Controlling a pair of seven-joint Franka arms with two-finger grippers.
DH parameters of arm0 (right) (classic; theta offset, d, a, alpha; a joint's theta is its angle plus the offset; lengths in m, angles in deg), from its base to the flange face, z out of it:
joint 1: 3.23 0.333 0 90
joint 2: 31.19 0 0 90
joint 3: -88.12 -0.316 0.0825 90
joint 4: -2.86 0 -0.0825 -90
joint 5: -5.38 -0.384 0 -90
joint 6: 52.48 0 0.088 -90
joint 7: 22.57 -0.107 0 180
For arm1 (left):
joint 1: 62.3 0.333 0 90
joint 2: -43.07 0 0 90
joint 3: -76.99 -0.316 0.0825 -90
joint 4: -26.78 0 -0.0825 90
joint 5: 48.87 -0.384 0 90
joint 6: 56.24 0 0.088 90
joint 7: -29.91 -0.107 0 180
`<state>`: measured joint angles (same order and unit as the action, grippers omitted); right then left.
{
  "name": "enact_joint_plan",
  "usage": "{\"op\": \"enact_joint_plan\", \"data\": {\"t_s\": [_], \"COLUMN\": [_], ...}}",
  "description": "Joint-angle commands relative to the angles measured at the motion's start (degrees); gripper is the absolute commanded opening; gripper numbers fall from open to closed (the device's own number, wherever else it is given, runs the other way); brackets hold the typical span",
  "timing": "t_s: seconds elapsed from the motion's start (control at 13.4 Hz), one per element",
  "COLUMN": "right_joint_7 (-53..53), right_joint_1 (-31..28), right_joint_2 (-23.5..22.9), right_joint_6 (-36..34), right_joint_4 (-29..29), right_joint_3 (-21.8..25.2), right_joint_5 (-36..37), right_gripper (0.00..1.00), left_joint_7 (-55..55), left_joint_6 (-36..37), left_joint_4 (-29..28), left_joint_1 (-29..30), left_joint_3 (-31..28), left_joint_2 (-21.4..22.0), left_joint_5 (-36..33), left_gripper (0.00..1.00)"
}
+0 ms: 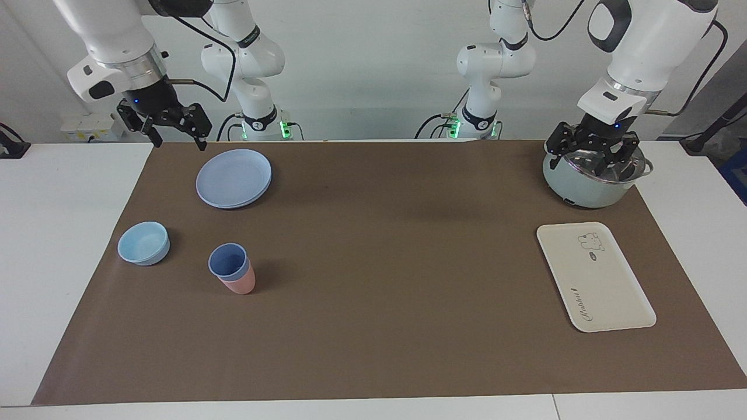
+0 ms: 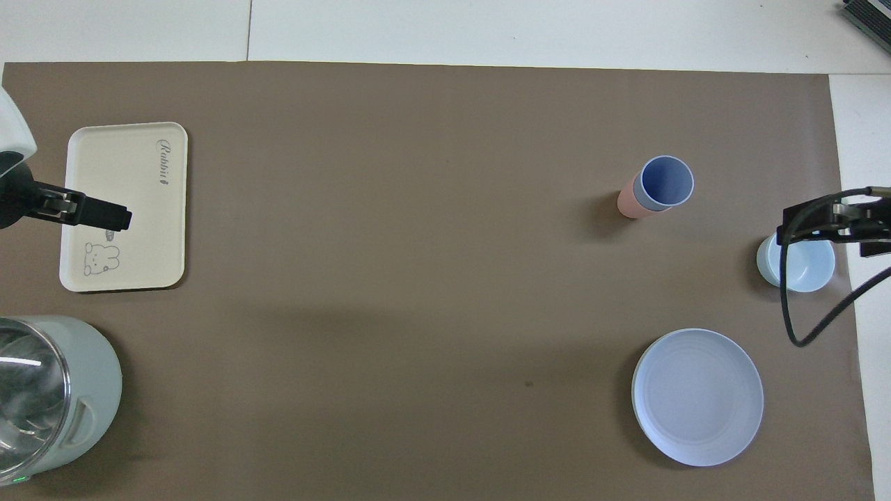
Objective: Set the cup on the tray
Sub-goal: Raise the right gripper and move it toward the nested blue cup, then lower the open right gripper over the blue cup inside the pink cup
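Observation:
The periwinkle-blue cup point(image 1: 227, 261) stands upright, nested inside a salmon-pink tumbler point(image 1: 241, 284), on the brown mat toward the right arm's end; the overhead view shows the cup point(image 2: 667, 181) too. The cream tray point(image 1: 601, 283) with its rabbit drawing lies flat and bare toward the left arm's end, also seen from overhead point(image 2: 125, 174). My right gripper point(image 1: 180, 143) is open and empty in the air high above the mat near the light-blue bowl. My left gripper point(image 1: 590, 158) is open and empty in the air near the tray.
A round blue plate point(image 1: 233, 178) lies near the right arm's base. A light-blue bowl point(image 1: 143, 242) sits beside the nested cups, toward the mat's edge. A pale green pot point(image 1: 583, 188) with a steel inside stands near the left arm's base, nearer to the robots than the tray.

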<state>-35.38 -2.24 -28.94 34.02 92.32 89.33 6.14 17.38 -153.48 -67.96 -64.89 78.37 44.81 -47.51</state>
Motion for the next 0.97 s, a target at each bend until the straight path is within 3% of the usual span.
{"op": "enact_joint_plan", "data": {"t_s": [0.0, 0.22, 0.6, 0.9], "right_joint_7": [-12.4, -23.2, -31.0, -37.3], "right_joint_1": [-2.4, -3.9, -8.0, -10.0], "right_joint_2": [-2.4, -8.9, -27.8, -37.1], "right_joint_6": [4.8, 9.0, 9.6, 12.5], "right_joint_4": [0.3, -2.3, -18.1, -21.1], "right_joint_3": [-0.3, -0.3, -0.5, -0.6], "right_joint_5": [-4.5, -7.8, -12.5, -18.4], "right_gripper": [0.95, 0.95, 0.94, 0.94], "left_joint_7": [-0.8, -0.8, -0.8, -0.8], "left_joint_6": [0.3, 0.3, 0.3, 0.3], "left_joint_4": [-1.1, -1.1, -1.1, -1.1], "left_joint_1": [0.2, 0.2, 0.2, 0.2], "left_joint_3": [0.1, 0.1, 0.1, 0.1], "left_joint_2": [1.3, 1.3, 1.3, 1.4], "left_joint_5": [-0.2, -0.2, -0.2, -0.2], "left_gripper": [1.0, 1.0, 1.0, 1.0]}}
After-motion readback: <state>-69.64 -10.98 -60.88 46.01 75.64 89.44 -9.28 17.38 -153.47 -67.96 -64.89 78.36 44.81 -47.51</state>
